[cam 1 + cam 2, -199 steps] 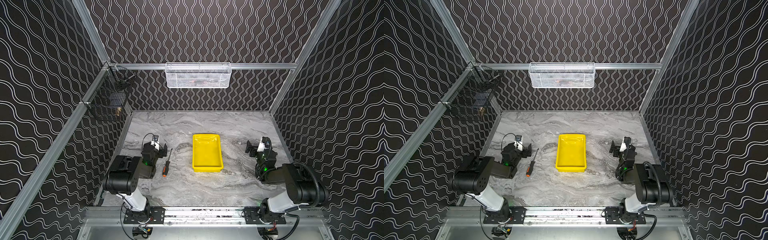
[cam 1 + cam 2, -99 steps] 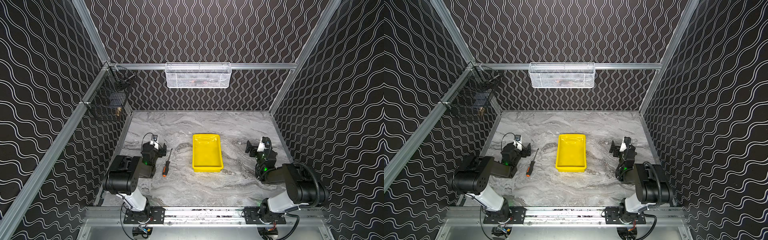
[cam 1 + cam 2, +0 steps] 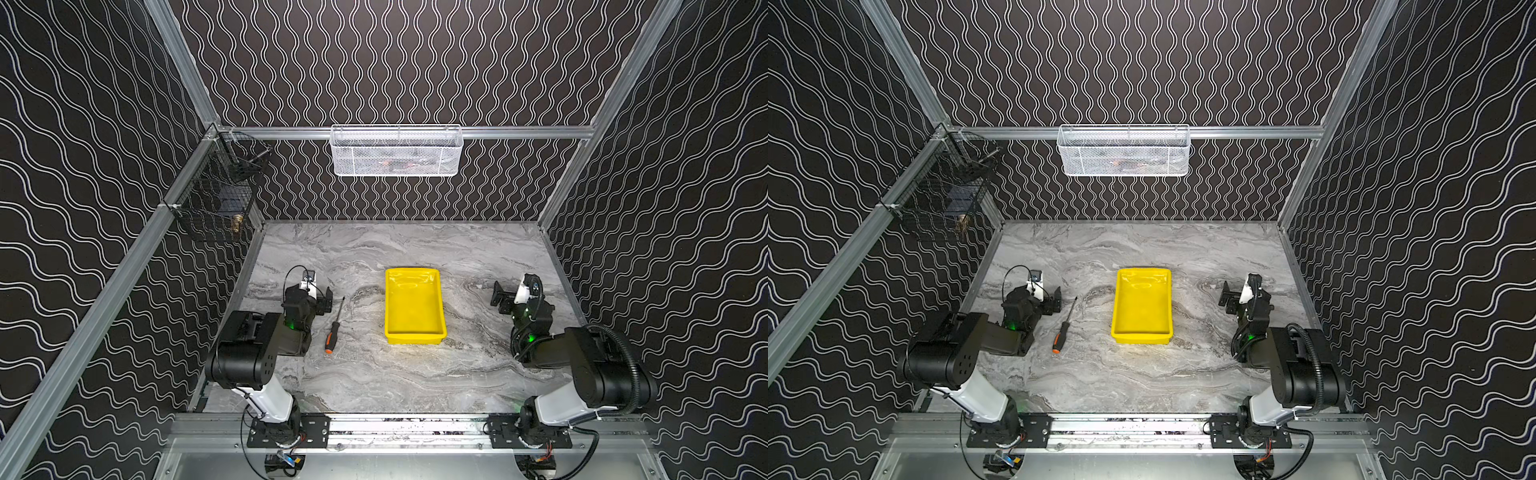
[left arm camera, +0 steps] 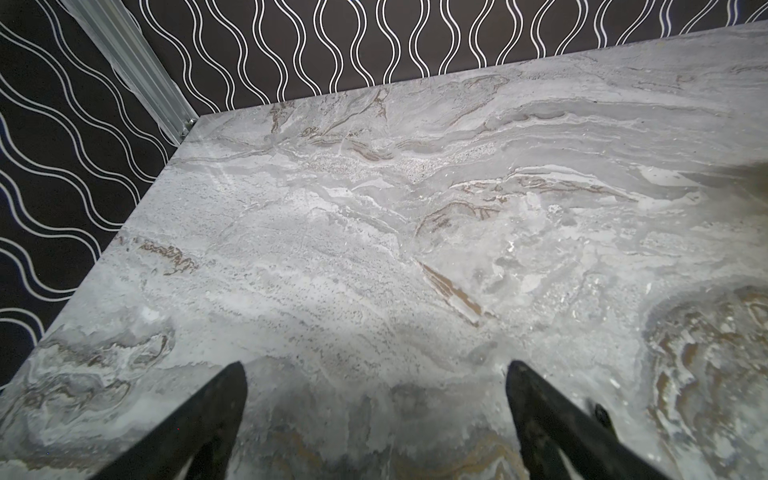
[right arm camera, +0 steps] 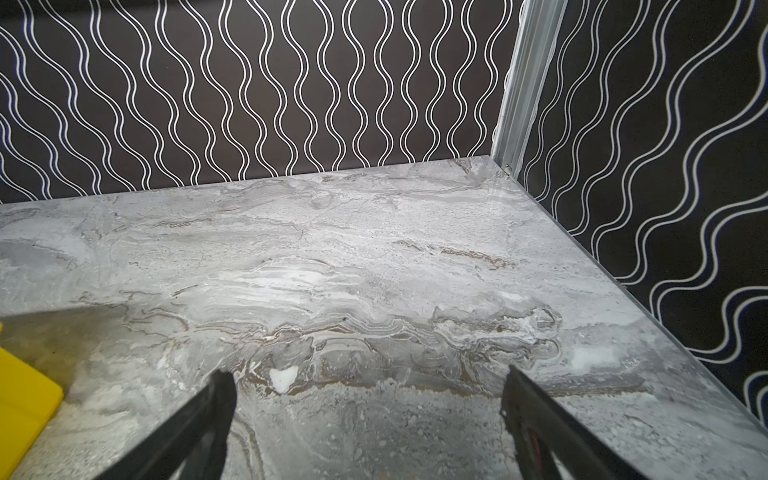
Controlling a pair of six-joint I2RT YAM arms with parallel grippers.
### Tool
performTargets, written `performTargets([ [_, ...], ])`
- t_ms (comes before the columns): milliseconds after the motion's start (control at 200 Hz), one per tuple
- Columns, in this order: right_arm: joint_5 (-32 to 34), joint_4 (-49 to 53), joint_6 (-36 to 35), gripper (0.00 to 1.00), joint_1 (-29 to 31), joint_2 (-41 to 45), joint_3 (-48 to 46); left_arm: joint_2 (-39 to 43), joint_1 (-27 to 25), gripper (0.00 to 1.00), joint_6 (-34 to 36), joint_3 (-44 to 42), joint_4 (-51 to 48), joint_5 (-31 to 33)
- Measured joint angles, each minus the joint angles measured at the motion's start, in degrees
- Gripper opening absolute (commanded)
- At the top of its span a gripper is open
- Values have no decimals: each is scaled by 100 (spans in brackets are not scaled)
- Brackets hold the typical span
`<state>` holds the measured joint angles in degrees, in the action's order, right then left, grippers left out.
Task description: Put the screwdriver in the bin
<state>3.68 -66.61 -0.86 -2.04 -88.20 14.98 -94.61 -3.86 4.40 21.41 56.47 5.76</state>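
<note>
Screwdriver [image 3: 335,326] lies between left pincer [image 4: 375,368] — spread wide — and bin [image 3: 413,305], seemingly touching neither.

Only one small thing is different. The left gripper [image 4: 374,368] has shifted a tiny bit to the left since a second ago. Its jaws still stand wide open, with only bare table [image 4: 374,249] between them, near the table's left edge.
</note>
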Motion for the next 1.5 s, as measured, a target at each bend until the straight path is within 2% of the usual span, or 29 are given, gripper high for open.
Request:
performTargets([
  [110,-13,280,2,99,0,323,39,428,-7,92,0,7,-197,20],
  [210,-7,1001,68,99,0,881,358,920,-105,99,-7,101,-590,186],
  [375,-96,2402,400,100,0,1897,835,2262,-184,99,-529,422,-1858,601],
  [521,-306,3985,769,99,0,2507,1777,3051,-190,99,-1532,1587,-3958,977],
  [691,-599,5689,1141,99,13,2931,2776,2944,-212,99,-2256,3036,-6277,1032],
  [776,-780,6524,1331,99,17,2953,3241,2728,-216,99,-2483,3615,-7401,848],
  [886,-1088,7619,1401,99,48,2881,3923,2643,-216,99,-2544,3895,-8465,417],
  [986,-1305,8308,1462,99,55,2957,4107,2697,-223,99,-2542,3899,-9213,72],
  [1246,-1764,9455,1449,99,94,3073,4072,2693,-258,99,-2518,3477,-10065,-476],
  [1501,-2245,9589,1425,99,199,2935,3532,2214,-901,92,-2542,3060,-10183,-745],
])
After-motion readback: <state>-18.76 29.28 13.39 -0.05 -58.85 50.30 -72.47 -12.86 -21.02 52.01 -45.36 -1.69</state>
